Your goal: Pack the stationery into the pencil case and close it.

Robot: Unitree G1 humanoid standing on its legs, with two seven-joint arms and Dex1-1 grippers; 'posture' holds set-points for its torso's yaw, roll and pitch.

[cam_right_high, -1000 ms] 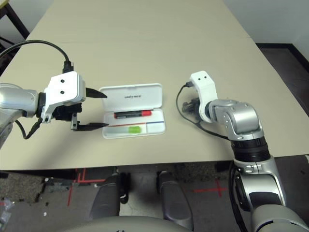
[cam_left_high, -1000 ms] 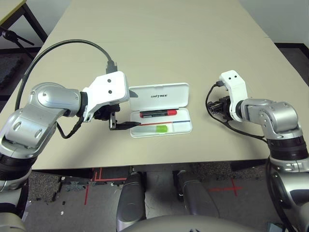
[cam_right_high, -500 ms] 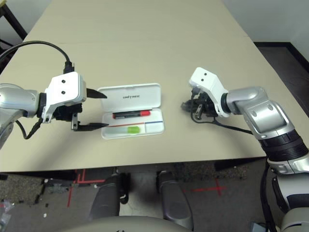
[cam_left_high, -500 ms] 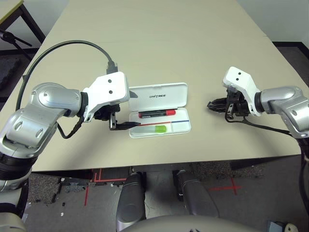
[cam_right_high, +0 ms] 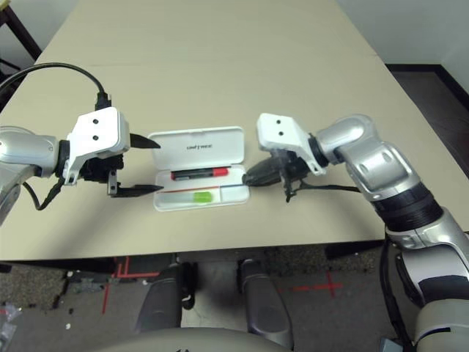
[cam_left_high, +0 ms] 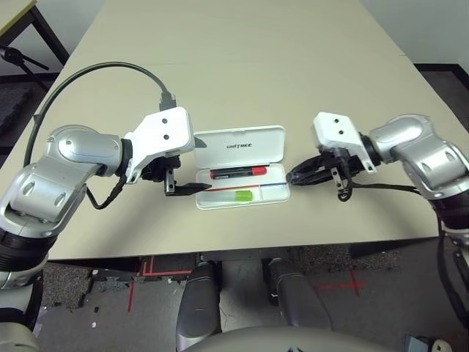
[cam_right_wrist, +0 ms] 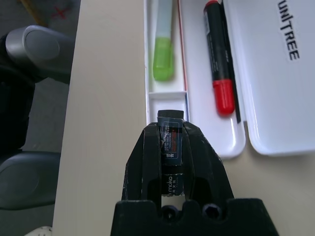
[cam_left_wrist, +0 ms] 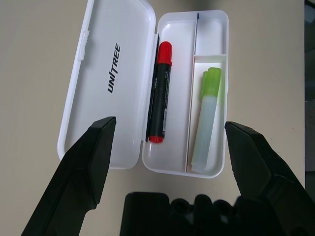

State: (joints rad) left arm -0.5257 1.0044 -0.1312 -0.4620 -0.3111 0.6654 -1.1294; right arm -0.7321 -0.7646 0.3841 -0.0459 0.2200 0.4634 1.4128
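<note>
The table (cam_left_high: 242,66) is wide and beige, and the pencil case (cam_left_high: 242,166) lies open in the middle of it, between the two arms. Its lid with the black lettering lies flat toward 12 o'clock and the tray toward 6 o'clock. The long axis of the case runs from 9 to 3 o'clock.

The left gripper (cam_left_high: 173,174) hangs at the 9 o'clock end of the case with its jaws wide apart and nothing between them. The right gripper (cam_left_high: 302,174) is at the 3 o'clock end, and its jaws are clamped on the small dark piece (cam_right_wrist: 170,142). This arm is the nearer one for the next step.

In the right wrist view the piece points straight at the small empty compartment (cam_right_wrist: 168,102) at the end of the tray, so I judge that the coming move is a short reach toward 9 o'clock and then a release.

The red marker (cam_left_high: 239,172) and the whitish stick (cam_left_high: 230,195) with the green end already lie in the tray, parallel to the long axis. The small piece is dark with tiny print on it, and it looks easy to drop
</note>
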